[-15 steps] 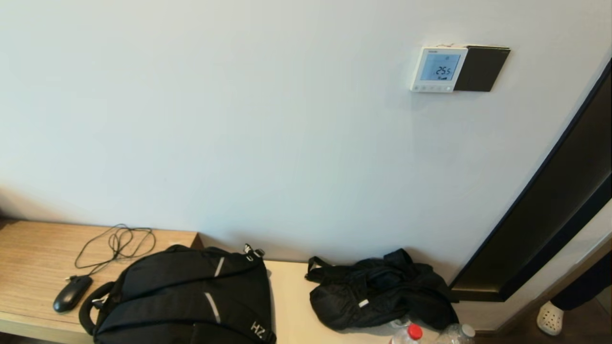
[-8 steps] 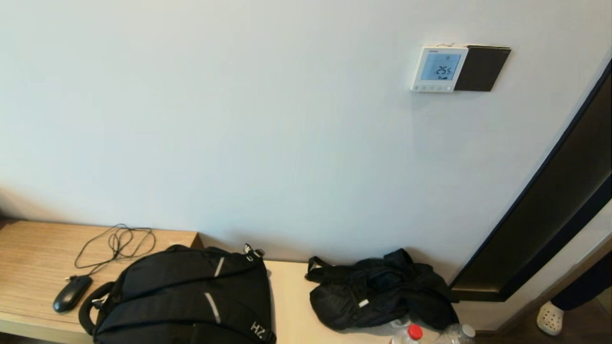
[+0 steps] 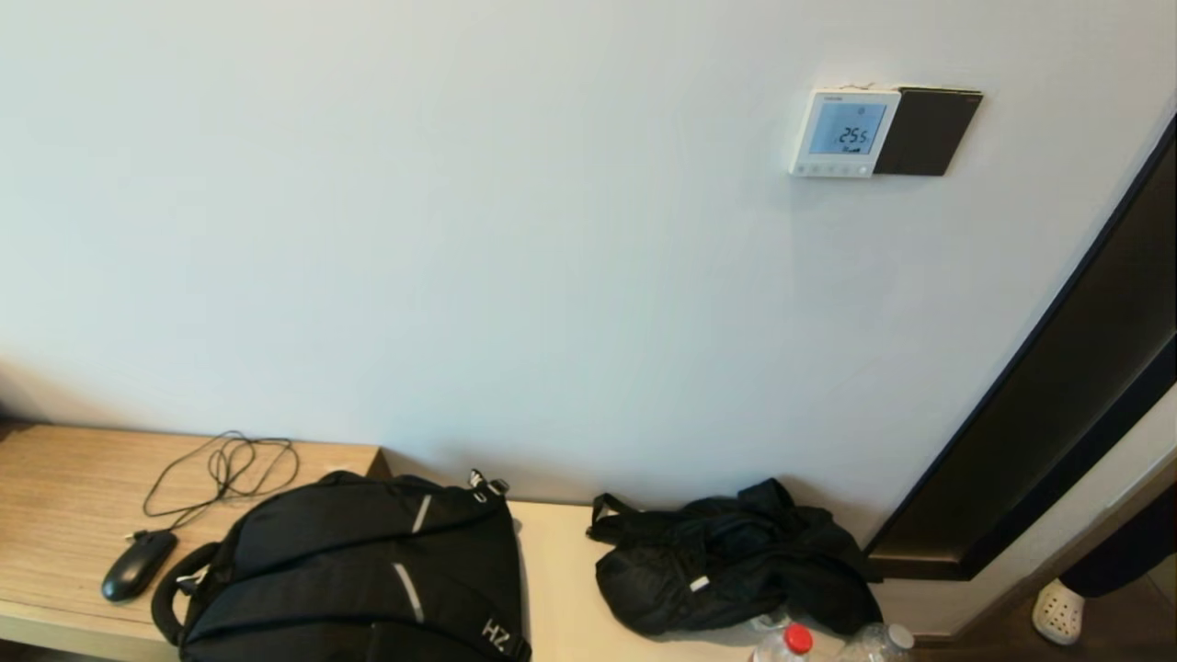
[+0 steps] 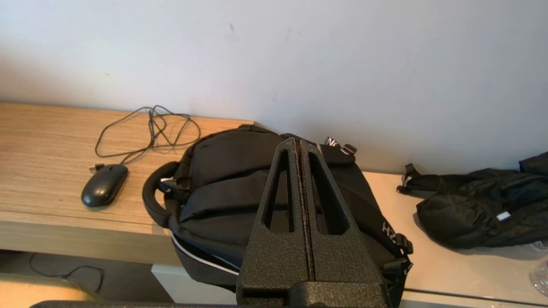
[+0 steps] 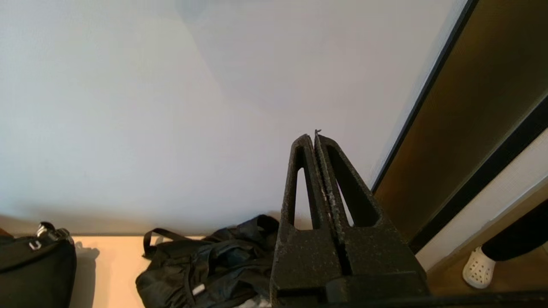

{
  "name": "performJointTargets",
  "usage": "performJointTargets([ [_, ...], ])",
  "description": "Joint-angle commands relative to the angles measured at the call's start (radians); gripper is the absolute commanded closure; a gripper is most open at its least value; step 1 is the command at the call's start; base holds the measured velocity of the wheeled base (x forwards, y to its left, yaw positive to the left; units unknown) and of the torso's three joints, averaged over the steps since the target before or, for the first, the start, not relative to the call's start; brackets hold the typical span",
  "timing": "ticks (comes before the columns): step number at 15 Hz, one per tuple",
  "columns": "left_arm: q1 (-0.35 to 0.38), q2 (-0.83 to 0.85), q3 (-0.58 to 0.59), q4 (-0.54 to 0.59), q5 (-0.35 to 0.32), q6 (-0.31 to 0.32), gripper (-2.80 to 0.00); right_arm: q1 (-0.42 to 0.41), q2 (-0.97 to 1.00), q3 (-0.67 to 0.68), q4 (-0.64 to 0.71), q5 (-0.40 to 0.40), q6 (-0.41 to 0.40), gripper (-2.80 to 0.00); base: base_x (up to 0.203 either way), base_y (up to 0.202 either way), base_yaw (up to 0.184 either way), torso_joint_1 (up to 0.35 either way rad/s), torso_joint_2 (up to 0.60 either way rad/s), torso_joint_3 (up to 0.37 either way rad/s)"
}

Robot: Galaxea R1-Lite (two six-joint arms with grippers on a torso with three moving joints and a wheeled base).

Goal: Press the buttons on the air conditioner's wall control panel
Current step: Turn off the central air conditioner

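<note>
The white wall control panel (image 3: pixel 844 132) hangs high on the wall at the right, its lit screen reading 25.5, with a row of small buttons (image 3: pixel 830 169) along its lower edge. Neither arm shows in the head view. My left gripper (image 4: pixel 298 142) is shut and empty, held low over the black backpack (image 4: pixel 239 188). My right gripper (image 5: pixel 314 137) is shut and empty, pointing at the bare wall below the panel, beside the dark door frame (image 5: pixel 462 124). The panel is out of both wrist views.
A dark plate (image 3: pixel 927 131) adjoins the panel's right side. On the wooden bench (image 3: pixel 64 487) lie a black mouse (image 3: pixel 138 564) with its cable, and part of the backpack; on the cream-white surface to its right lie the rest of the backpack (image 3: pixel 359 570), a crumpled black bag (image 3: pixel 731 561) and two bottles (image 3: pixel 791 642). A white shoe (image 3: pixel 1057 611) stands on the floor at right.
</note>
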Motion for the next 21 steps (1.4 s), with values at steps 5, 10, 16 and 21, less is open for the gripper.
performJointTargets([
  [5, 0.000, 0.000, 0.000, -0.001, 0.000, 0.000, 0.00, 0.002, 0.267, -0.161, -0.076, -0.028, 0.008, 0.00, 0.000, 0.000, 0.000, 0.000, 0.00, 0.000],
  [10, 0.000, 0.000, 0.000, 0.000, 0.000, 0.000, 0.00, 0.099, 0.493, -0.343, -0.129, -0.122, 0.005, 0.00, 0.000, 0.000, 0.000, 0.000, 0.00, 0.000],
  [16, 0.000, 0.000, 0.000, -0.001, 0.000, 0.000, 0.00, 0.176, 0.688, -0.523, -0.131, -0.208, -0.002, 0.00, 0.000, 0.000, 0.000, 0.000, 0.00, 0.000],
  [21, 0.000, 0.000, 0.000, 0.000, 0.000, 0.000, 0.00, 0.195, 0.786, -0.638, -0.128, -0.242, -0.004, 0.00, 0.000, 0.000, 0.000, 0.000, 0.00, 0.000],
])
